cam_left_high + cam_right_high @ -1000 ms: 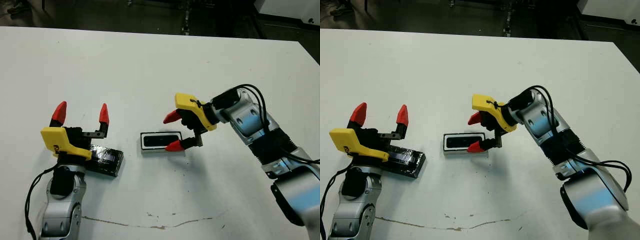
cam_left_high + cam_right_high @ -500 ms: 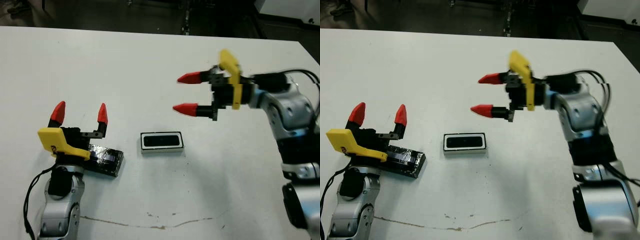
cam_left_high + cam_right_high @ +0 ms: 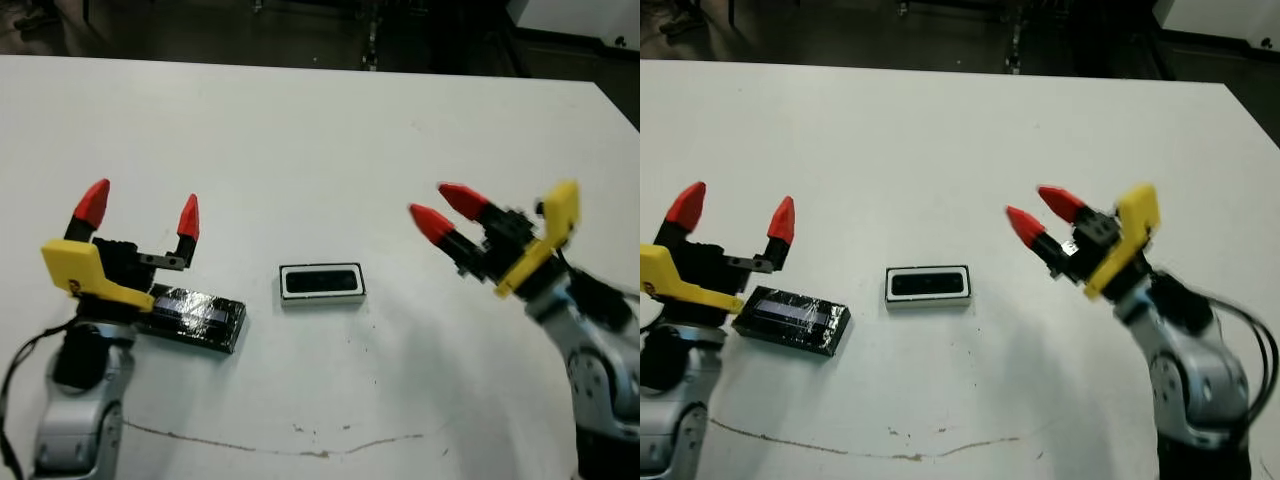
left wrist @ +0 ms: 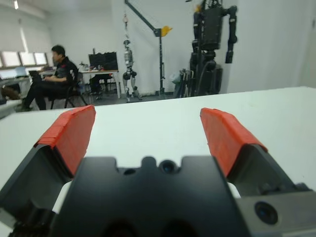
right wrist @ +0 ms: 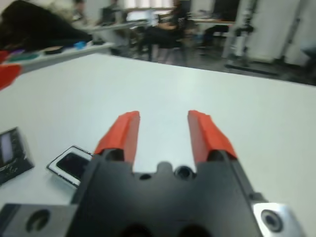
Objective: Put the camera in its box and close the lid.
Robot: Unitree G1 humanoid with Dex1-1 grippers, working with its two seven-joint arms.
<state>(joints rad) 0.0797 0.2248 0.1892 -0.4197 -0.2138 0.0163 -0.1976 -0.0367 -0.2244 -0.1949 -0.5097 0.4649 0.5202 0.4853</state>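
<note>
The box (image 3: 323, 299), a small tray with a white rim, lies at the table's middle. The black camera (image 3: 322, 281) lies inside it, filling the lining. The glossy black lid (image 3: 195, 317) lies flat on the table to the box's left, apart from it. My left gripper (image 3: 140, 207) hovers open just behind and above the lid's left end, holding nothing. To the right of the box my right gripper (image 3: 444, 209) is raised, open and empty, its fingertips pointing toward the table's middle. The right wrist view shows the box (image 5: 58, 162) and the lid (image 5: 10, 153) beyond its fingers (image 5: 121, 133).
A thin brown crack line (image 3: 300, 445) runs along the white table near its front edge. In the left wrist view a person (image 4: 54, 81) sits at a desk beyond the table, with robot stands (image 4: 212, 44) behind.
My right gripper left the box, swung up, then drew back to the right and toward me, empty. The left gripper shifted slightly left. Box, camera and lid stayed put.
</note>
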